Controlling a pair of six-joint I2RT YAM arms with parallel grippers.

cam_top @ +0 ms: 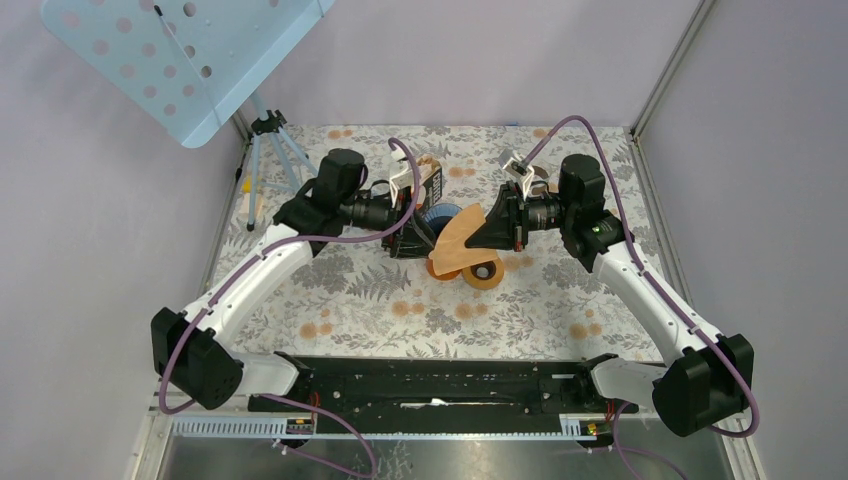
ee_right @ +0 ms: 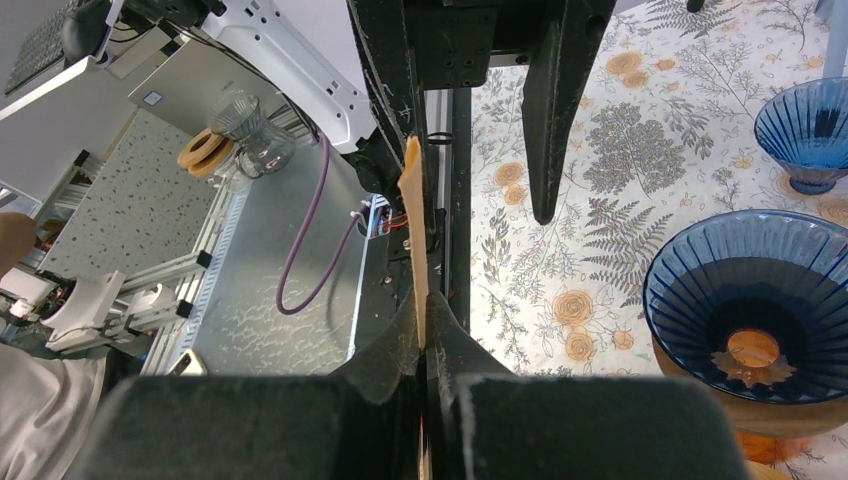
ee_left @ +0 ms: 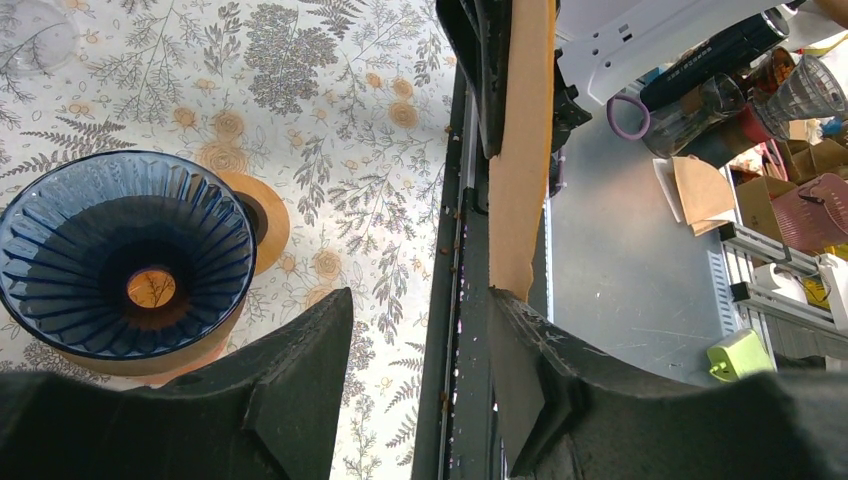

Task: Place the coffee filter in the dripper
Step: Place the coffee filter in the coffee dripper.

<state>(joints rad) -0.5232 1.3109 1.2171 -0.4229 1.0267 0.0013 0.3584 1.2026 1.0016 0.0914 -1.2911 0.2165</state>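
Note:
My right gripper (ee_right: 424, 335) is shut on a brown paper coffee filter (ee_right: 416, 235), held edge-on above the table. From above, the coffee filter (cam_top: 455, 243) fans out to the left of my right gripper (cam_top: 488, 232). My left gripper (ee_left: 420, 300) is open, and the filter's free edge (ee_left: 522, 160) lies against one fingertip (ee_left: 505, 305), not between the fingers. The blue ribbed dripper (ee_left: 125, 255) sits on a wooden stand (cam_top: 486, 276), beside and below both grippers. It also shows in the right wrist view as the dripper (ee_right: 755, 315).
A second blue dripper (ee_right: 808, 118) stands farther off on the floral cloth (cam_top: 380, 300). A small tripod (cam_top: 268, 150) carrying a pale blue perforated board (cam_top: 180, 50) stands at the back left. The black base rail (cam_top: 440, 380) runs along the near edge.

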